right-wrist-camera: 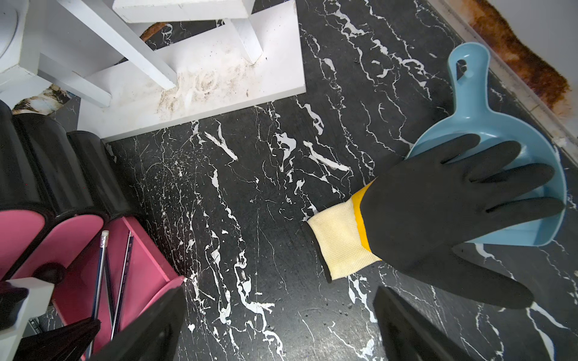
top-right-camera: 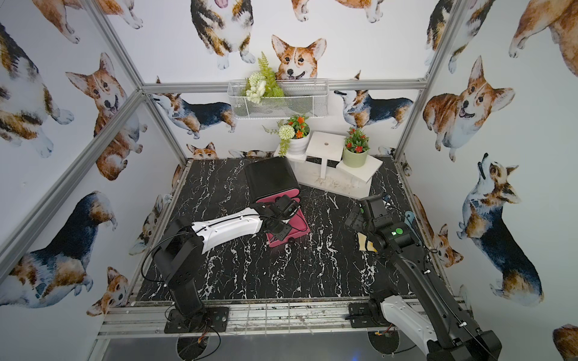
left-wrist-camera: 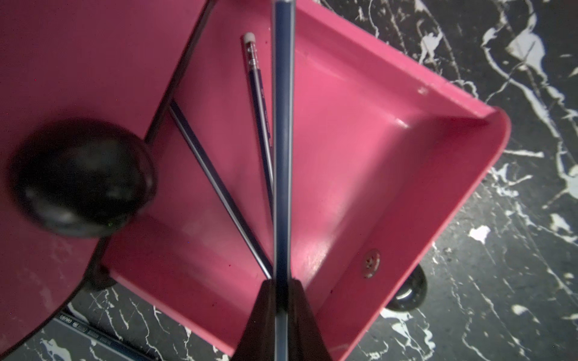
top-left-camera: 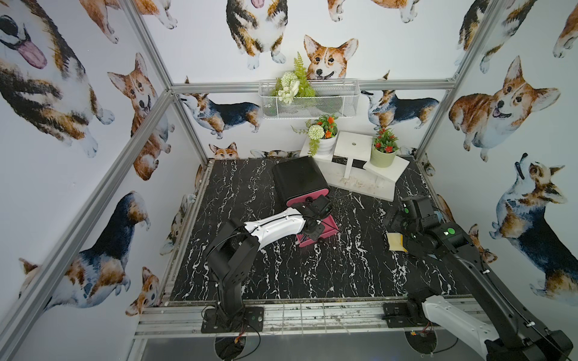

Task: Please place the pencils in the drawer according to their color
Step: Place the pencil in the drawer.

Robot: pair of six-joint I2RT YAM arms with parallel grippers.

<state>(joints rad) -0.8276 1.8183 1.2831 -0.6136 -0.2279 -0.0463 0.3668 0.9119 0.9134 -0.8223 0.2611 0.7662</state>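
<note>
Our left gripper (left-wrist-camera: 283,293) pinches a thin dark-blue wooden pencil (left-wrist-camera: 283,140) above the open pink drawer (left-wrist-camera: 391,162), where two matching dark-blue pencils (left-wrist-camera: 258,103) already lie, prob. sorting by colour. Right gripper (right-wrist-camera: 278,312), jaws wide and empty, hangs at the drawer's 3 o'clock.

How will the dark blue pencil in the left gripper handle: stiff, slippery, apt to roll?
Probably stiff: the pencil runs straight from the left gripper. Likely light and thin, so it may pivot in the grip. Its smooth sheen suggests it may slide or roll on the pink drawer floor.
</note>
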